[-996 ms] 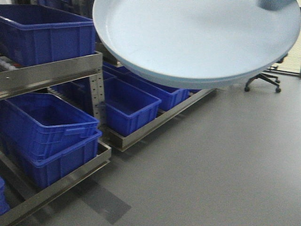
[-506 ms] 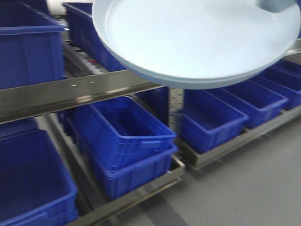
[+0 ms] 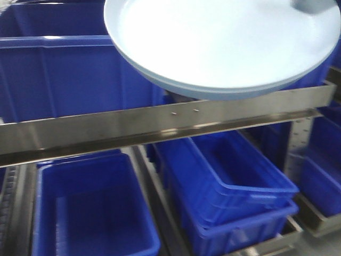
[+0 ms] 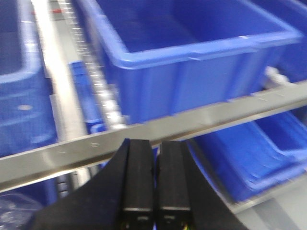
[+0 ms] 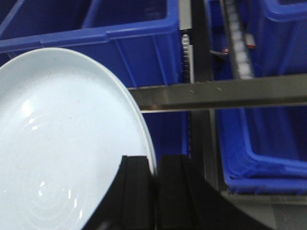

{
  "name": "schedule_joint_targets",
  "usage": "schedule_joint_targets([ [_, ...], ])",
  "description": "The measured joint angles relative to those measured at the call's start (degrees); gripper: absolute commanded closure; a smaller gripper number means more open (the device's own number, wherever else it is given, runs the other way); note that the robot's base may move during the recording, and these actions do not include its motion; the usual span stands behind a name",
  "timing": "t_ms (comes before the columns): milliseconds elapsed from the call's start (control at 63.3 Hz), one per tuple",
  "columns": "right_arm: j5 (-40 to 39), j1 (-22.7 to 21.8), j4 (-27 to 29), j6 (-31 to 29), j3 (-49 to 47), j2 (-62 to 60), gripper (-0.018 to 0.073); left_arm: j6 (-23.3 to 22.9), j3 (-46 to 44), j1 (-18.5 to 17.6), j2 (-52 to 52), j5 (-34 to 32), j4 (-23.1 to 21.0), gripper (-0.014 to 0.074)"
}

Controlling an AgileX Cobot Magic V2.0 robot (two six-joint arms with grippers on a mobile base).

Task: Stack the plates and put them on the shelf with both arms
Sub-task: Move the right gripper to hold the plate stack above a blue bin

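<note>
Two stacked pale blue-white plates [image 3: 224,37] fill the top of the front view, held in the air in front of the shelf; the lower plate's rim [image 3: 229,95] shows as a darker band. In the right wrist view the top plate [image 5: 62,143] lies to the left, and my right gripper [image 5: 154,165] is shut on its right rim. My left gripper [image 4: 156,148] is shut and empty, pointing at the shelf's steel rail [image 4: 192,122]. Neither gripper shows in the front view.
A steel shelf rail [image 3: 160,125] crosses the front view just under the plates. Blue plastic bins sit on the upper level [image 3: 69,80] and the lower level [image 3: 229,181]. A blue bin [image 4: 192,57] stands behind the rail in the left wrist view. A blurred grey shape [image 3: 314,4] is at the top right.
The view has swung towards the shelf: the floor and office chair have left the frame and the bins and rail now fill it. The plates keep the same place in the frame.
</note>
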Motion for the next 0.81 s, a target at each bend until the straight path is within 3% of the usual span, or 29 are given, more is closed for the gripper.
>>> schedule_joint_targets([
  [806,0.00,0.00,0.00,0.00,0.00,0.00,0.0511,0.00,0.00,0.00,0.00,0.00,0.00,0.0498],
])
